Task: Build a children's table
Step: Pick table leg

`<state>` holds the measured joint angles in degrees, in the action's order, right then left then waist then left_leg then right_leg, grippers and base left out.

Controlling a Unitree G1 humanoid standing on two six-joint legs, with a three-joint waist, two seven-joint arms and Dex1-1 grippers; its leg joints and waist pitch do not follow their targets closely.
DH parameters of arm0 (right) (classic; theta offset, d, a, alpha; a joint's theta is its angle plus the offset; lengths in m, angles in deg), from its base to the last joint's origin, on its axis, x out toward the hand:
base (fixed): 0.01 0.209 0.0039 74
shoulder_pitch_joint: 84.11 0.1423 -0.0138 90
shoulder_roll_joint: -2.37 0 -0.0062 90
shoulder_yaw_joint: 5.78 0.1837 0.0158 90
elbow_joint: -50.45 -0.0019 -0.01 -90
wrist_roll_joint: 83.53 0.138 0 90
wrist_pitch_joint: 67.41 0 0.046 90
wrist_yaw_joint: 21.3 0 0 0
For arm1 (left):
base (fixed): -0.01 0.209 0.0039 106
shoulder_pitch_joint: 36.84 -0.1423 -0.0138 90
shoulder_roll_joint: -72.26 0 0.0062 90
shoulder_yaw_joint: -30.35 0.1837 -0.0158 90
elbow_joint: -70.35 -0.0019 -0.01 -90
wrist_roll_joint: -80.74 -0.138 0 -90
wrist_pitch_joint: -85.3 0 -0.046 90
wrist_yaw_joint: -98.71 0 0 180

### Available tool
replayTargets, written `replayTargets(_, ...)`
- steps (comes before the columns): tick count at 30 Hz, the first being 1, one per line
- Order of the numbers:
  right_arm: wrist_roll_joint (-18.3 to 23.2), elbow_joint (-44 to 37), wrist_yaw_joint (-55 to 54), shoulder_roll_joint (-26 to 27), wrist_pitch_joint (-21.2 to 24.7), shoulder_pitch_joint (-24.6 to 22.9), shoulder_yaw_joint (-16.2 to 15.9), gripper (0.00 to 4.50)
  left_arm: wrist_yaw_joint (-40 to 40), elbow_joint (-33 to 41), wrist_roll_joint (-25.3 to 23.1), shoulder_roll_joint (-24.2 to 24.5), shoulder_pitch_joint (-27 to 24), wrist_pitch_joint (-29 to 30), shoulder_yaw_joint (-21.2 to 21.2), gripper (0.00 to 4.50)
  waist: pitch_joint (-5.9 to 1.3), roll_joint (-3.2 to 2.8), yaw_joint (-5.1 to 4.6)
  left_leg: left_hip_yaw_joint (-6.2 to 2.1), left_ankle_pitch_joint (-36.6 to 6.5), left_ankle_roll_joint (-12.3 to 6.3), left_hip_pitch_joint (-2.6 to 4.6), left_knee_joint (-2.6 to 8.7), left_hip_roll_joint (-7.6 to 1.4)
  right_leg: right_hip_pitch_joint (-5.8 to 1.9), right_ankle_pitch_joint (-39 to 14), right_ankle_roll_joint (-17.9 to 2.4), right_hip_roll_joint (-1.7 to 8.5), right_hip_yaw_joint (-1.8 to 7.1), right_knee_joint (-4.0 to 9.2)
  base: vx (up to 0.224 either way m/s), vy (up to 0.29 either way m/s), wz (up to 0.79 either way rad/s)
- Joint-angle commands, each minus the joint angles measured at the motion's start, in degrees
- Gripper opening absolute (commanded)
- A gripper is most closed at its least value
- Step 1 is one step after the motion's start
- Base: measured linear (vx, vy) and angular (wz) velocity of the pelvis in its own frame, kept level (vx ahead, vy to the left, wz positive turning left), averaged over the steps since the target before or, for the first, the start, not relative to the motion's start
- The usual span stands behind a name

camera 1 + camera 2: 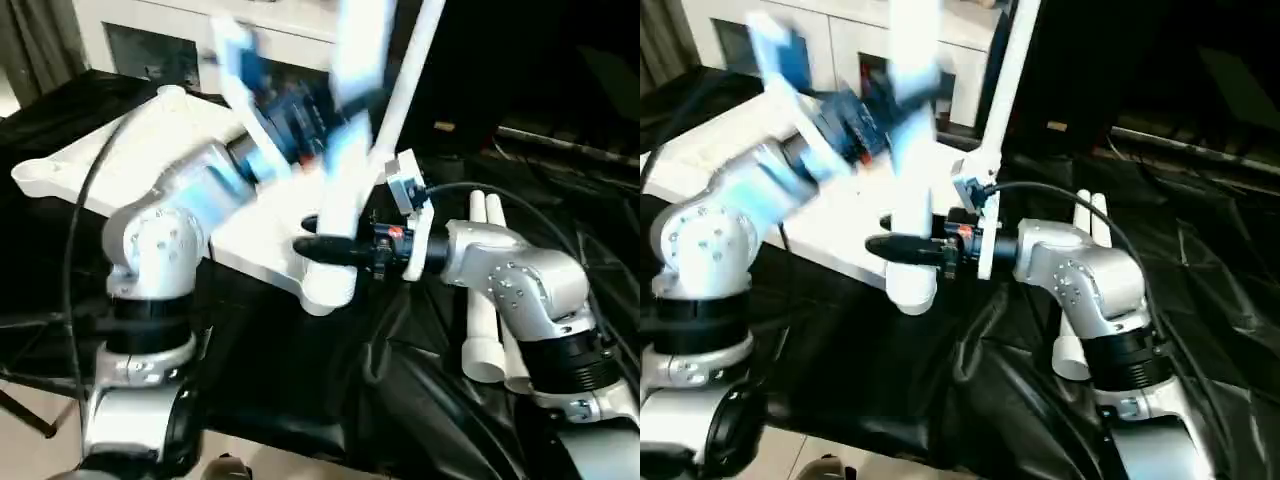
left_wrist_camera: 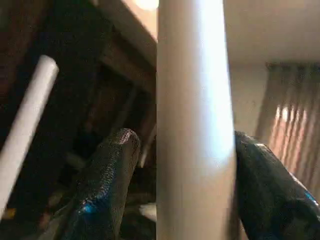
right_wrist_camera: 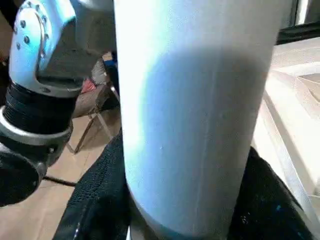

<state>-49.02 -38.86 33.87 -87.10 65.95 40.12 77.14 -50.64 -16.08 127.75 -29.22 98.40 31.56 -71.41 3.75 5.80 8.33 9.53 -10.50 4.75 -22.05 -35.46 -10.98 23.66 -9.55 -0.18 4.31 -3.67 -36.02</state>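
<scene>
The children's table top [image 1: 120,150] lies upside down on black cloth. One white leg [image 1: 340,205] stands upright in its near corner socket. My right gripper [image 1: 325,248] is shut on this leg just above the socket, and both black fingers [image 3: 100,200] press its sides. Higher up, my left gripper [image 1: 345,110] is around the same leg [image 2: 195,125]. It is open, with a gap between one finger [image 2: 112,165] and the leg. A second leg [image 1: 415,70] rises tilted from a far corner.
Two loose white legs [image 1: 487,300] lie side by side on the black cloth [image 1: 380,370] beside my right forearm. A white cabinet with glass doors [image 1: 150,40] stands behind the table top. A black cable [image 1: 75,230] loops over my left arm.
</scene>
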Motion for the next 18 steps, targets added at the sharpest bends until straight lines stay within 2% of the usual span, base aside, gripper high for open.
replayTargets(1, 0.98, -0.38, -1.04, 0.40, -2.01, 0.14, 2.28, 1.92, -2.28, -0.28, 3.19, -1.72, 0.80, -0.72, -2.49, 3.02, -4.28, -1.61, 0.14, -0.80, -13.09, 4.58, 0.90, 4.88, -2.02, -3.05, -14.16, -8.68, 4.01, 2.28, 4.24, 0.000, 0.000, 0.00)
replayTargets(4, 1.23, 0.22, -3.52, 2.21, -2.44, 0.36, 4.20, 1.92, -3.90, 0.31, 9.27, -5.17, 0.65, -1.22, -5.65, 3.02, -4.17, -1.52, 0.03, -0.73, -14.25, 4.54, 1.01, 4.91, -2.01, -2.87, -16.00, -8.42, 3.93, 2.29, 4.51, 0.000, 0.000, 0.00)
replayTargets(6, 1.53, 0.36, -4.53, 3.10, -2.32, 0.33, 5.04, 1.92, -3.08, 1.46, 10.35, -6.11, -0.38, -1.70, -5.43, 3.02, -4.16, -1.78, 0.12, -0.87, -14.94, 4.48, 1.11, 5.01, -2.06, -2.80, -16.90, -8.03, 3.92, 2.25, 4.59, 0.000, 0.000, 0.00)
replayTargets(8, 1.69, 0.25, -4.94, 3.44, -2.29, 0.23, 5.27, 1.92, -2.38, 2.12, 10.67, -6.34, -1.04, -1.65, -4.86, 3.02, -4.09, -1.79, 0.02, -0.90, -15.26, 4.59, 1.19, 5.21, -2.15, -2.77, -16.70, -7.25, 3.77, 2.23, 4.66, 0.000, 0.000, 0.00)
replayTargets(9, 1.91, 0.06, -5.36, 3.82, -2.24, 0.09, 5.42, 1.92, -2.12, 2.52, 11.20, -6.56, -1.55, -1.27, -4.50, 3.02, -4.08, -2.15, -0.01, -0.98, -15.45, 4.72, 1.16, 5.28, -2.15, -2.81, -16.74, -7.16, 3.76, 2.22, 4.58, 0.000, 0.000, 0.00)
replayTargets(10, 2.06, -0.25, -5.67, 4.12, -2.24, -0.14, 5.46, 1.92, -2.34, 2.57, 12.00, -6.91, -1.79, -0.92, -4.51, 3.02, -4.07, -2.21, -0.09, -0.98, -16.12, 4.92, 1.19, 5.30, -2.15, -2.78, -17.06, -7.15, 3.79, 2.22, 4.63, 0.000, 0.000, 0.00)
replayTargets(12, 2.26, -0.65, -5.95, 4.32, -2.26, -0.46, 5.46, 1.92, -3.30, 1.97, 12.99, -7.25, -1.75, -0.01, -4.95, 3.02, -4.10, -1.98, -0.06, -0.88, -16.06, 4.79, 1.17, 5.22, -2.04, -2.83, -17.42, -6.91, 3.78, 2.25, 4.79, 0.000, 0.000, 0.00)
replayTargets(13, 2.23, -0.85, -6.22, 4.46, -2.37, -0.73, 5.34, 1.92, -4.50, 0.67, 11.62, -7.19, -1.41, -0.12, -5.17, 3.02, -4.10, -2.46, -0.05, -0.97, -15.69, 4.90, 1.17, 5.26, -2.09, -2.81, -16.91, -6.84, 3.77, 2.27, 4.69, 0.000, 0.000, 0.00)
replayTargets(15, 2.11, -0.93, -6.38, 4.50, -2.48, -0.87, 5.19, 1.92, -5.34, -0.55, 10.22, -6.98, -1.03, -0.32, -5.28, 3.02, -3.99, -2.27, -0.19, -0.91, -16.39, 4.75, 1.25, 5.32, -2.02, -2.80, -17.59, -6.22, 3.63, 2.22, 4.97, 0.000, 0.000, 0.00)
replayTargets(16, 1.75, -0.90, -6.47, 4.36, -2.60, -1.01, 4.89, 1.92, -8.03, -3.07, 5.82, -5.65, -0.12, 0.63, -3.97, 3.02, -4.04, -2.21, -0.21, -0.95, -16.12, 4.53, 1.22, 5.35, -2.02, -2.87, -17.87, -5.51, 3.55, 2.24, 4.93, 0.000, 0.000, 0.00)
replayTargets(17, 1.75, -0.90, -6.47, 4.36, -2.60, -1.01, 4.89, 1.92, -8.03, -3.07, 5.82, -5.65, -0.12, 0.63, -3.97, 3.02, -4.06, -2.27, -0.16, -0.98, -15.85, 4.47, 1.29, 5.35, -2.03, -2.82, -18.11, -4.86, 3.57, 2.28, 4.96, 0.000, 0.000, 0.00)
replayTargets(18, 0.87, -0.92, -6.56, 4.11, -2.81, -1.32, 4.38, 1.92, -8.79, -4.29, -0.77, -3.14, 0.09, 0.13, 0.72, 3.02, -4.01, -2.25, -0.23, -0.99, -15.17, 4.29, 1.08, 5.37, -1.92, -2.96, -18.79, -4.31, 3.70, 2.30, 5.03, 0.000, 0.000, 0.00)
